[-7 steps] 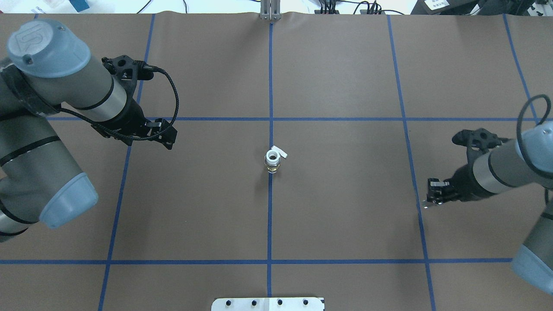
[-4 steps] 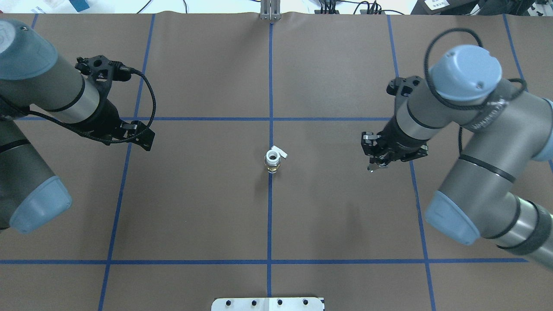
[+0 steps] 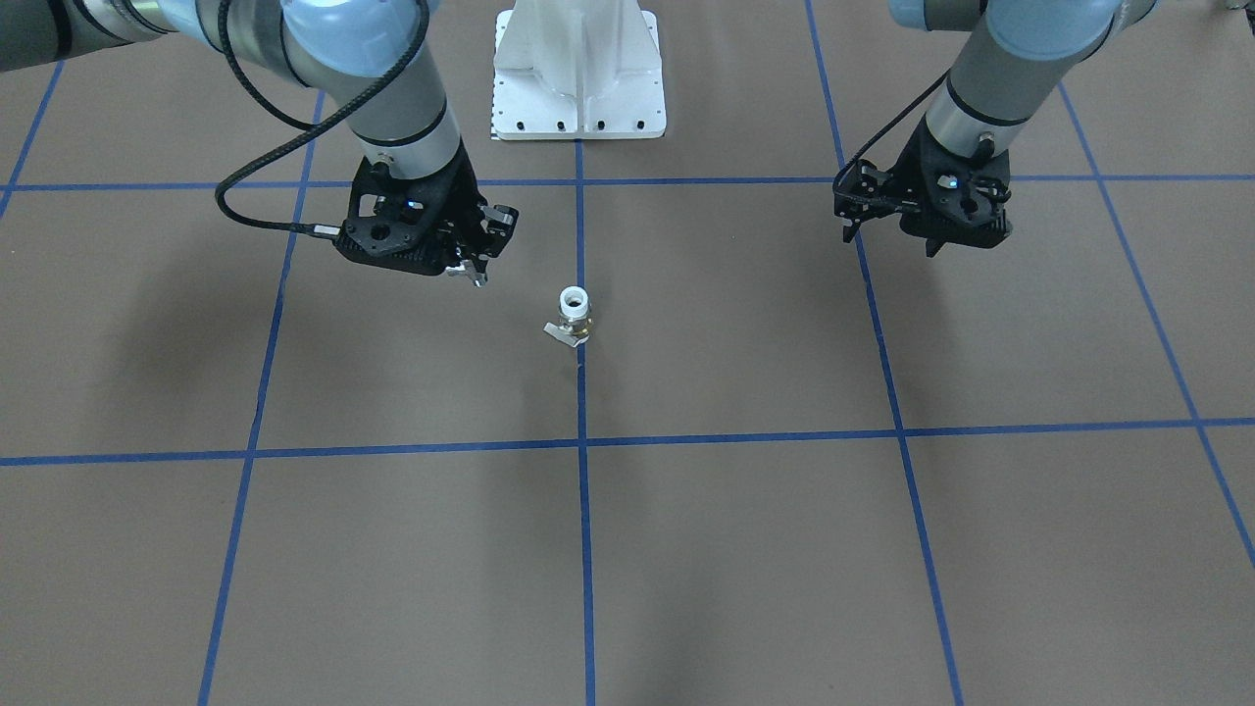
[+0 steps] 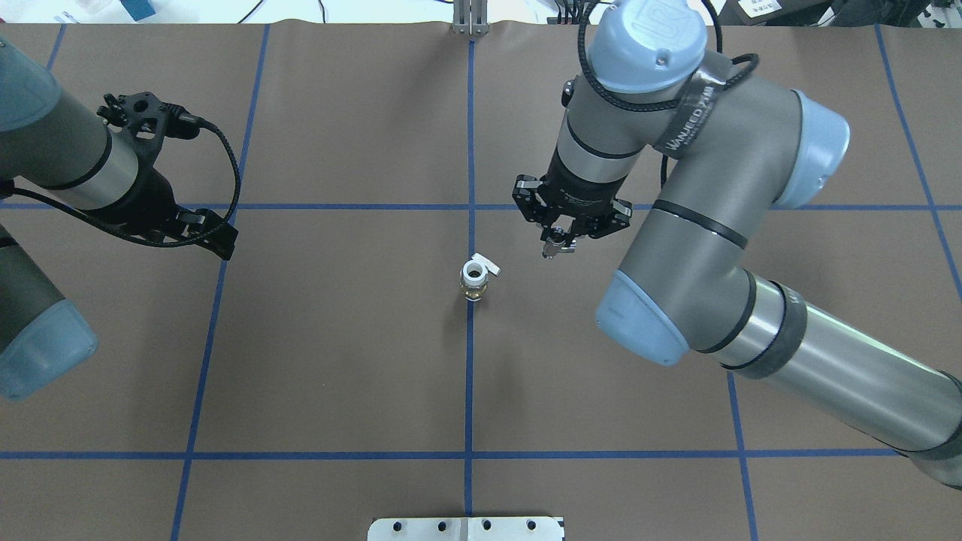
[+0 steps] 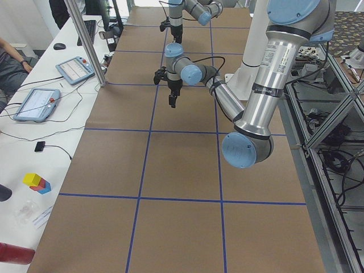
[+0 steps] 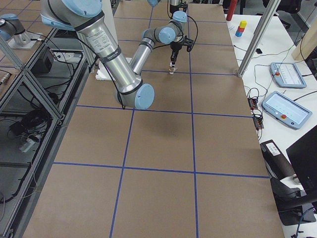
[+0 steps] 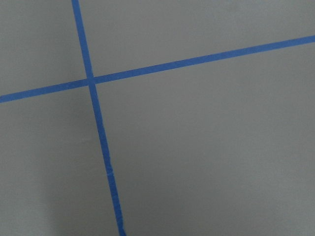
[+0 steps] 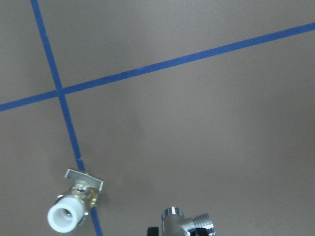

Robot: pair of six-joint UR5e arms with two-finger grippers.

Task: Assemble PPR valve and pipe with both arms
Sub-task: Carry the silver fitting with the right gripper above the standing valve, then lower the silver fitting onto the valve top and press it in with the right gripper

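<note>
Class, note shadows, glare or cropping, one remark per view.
Front-facing view: soft shadows blur across the table. Right wrist view: the pipe is cropped by the bottom edge, with glints; the PPR valve looks slightly blurred. Left wrist view: only tape lines on bare table.

L gripper (image 4: 216, 237) angled down, out at L side, grip unclear | R gripper (image 4: 555, 244) pts down, clamped on pipe (image 8: 183, 223)

One camera looks down on the table (image 4: 338, 376) from behind the robot, and another faces the robot steeply from the far side; both show the valve (image 4: 475, 276) at the centre. Two more look along the table from its left and right ends, farther off. The wrist cameras look down at the table from close, the right one also showing the valve.
</note>
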